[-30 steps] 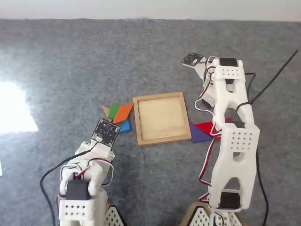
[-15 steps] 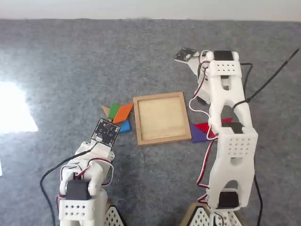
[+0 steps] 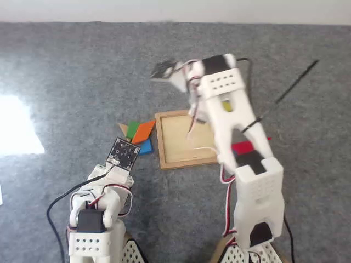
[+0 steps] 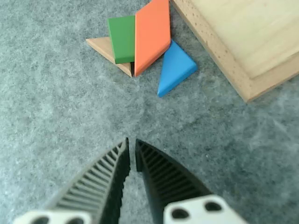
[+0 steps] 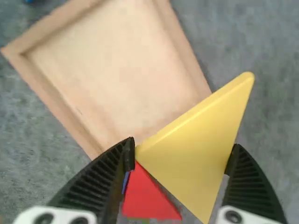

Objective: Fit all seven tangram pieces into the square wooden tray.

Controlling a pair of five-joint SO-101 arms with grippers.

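Note:
The square wooden tray (image 3: 162, 148) lies mid-table with nothing inside. My right gripper (image 5: 180, 156) is shut on a yellow triangle (image 5: 201, 144), held tilted by the tray's (image 5: 56, 100) far right corner. A red triangle (image 5: 145, 196) lies below it on the mat, beside the tray (image 3: 249, 147). My left gripper (image 4: 131, 144) is shut and empty, low over the mat short of a cluster: green piece (image 4: 122, 38), orange parallelogram (image 4: 152, 30), blue triangle (image 4: 175, 67) and tan triangle (image 4: 108, 49). The cluster sits left of the tray (image 3: 140, 134).
Grey felt mat (image 3: 82, 82) covers the table, with open room beyond the tray and to the far left. The right arm (image 3: 236, 126) stretches over the tray's right part. A bright light patch (image 3: 16, 131) sits at the left edge.
The right arm has swung left from beyond the tray's right side to over the tray, and now covers the purple piece. The left arm has kept still.

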